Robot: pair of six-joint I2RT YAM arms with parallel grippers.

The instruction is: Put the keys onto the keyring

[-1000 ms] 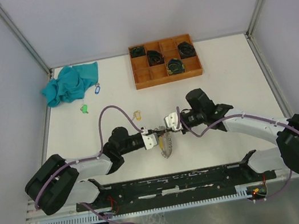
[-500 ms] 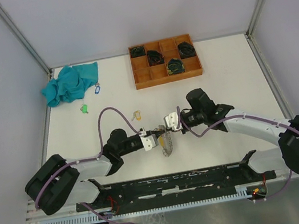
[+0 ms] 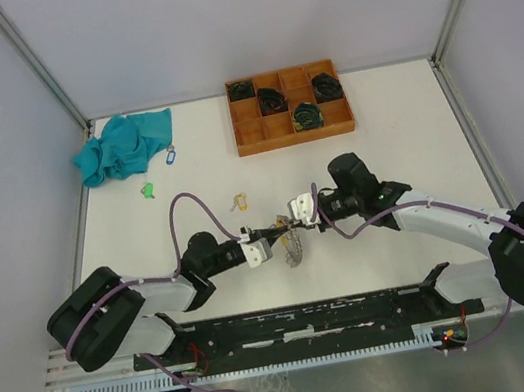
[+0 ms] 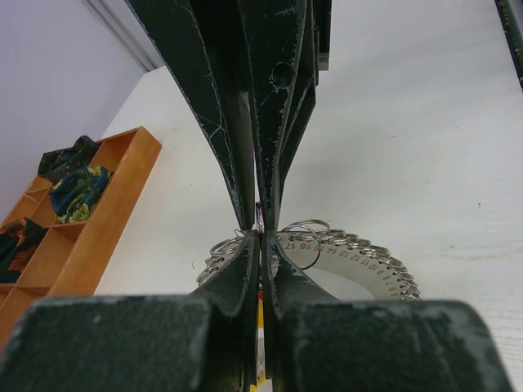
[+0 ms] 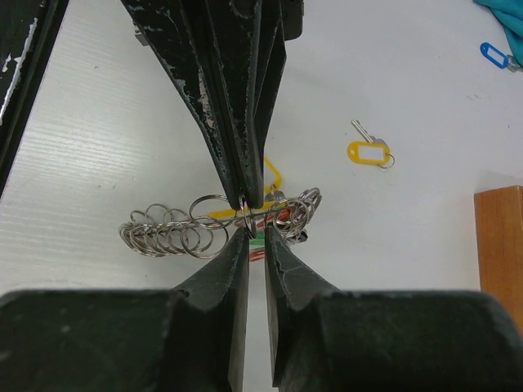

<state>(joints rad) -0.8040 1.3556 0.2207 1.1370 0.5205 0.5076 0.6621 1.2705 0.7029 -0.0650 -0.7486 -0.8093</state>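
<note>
Tools of mine meet tip to tip near the front of the worktop [image 3: 405,145]. My left tool [image 4: 260,238] is shut tight. A bit of yellow shows between its fingers, and I cannot tell what it is. My right tool [image 5: 255,231] is narrow, with just a thin slit between its fingers. A ring wire crosses right at its tips, but I cannot tell if it is pinched.

Right by both tools lies a round ring holder [image 4: 351,260] with little numbers on it. A row of shiny rings [image 5: 167,233] stands along its edge.

The yellow key [image 5: 368,153] lies flat on the worktop, farther back and apart from the rings. The green key [image 3: 148,190] lies well off to the left. The blue key [image 3: 171,156] sits just beside a blue-green cloth [image 3: 126,144] in the back left corner. An orange tray [image 3: 251,143] stands at the back, with dark bundles [image 3: 307,115] in some of its boxes.
</note>
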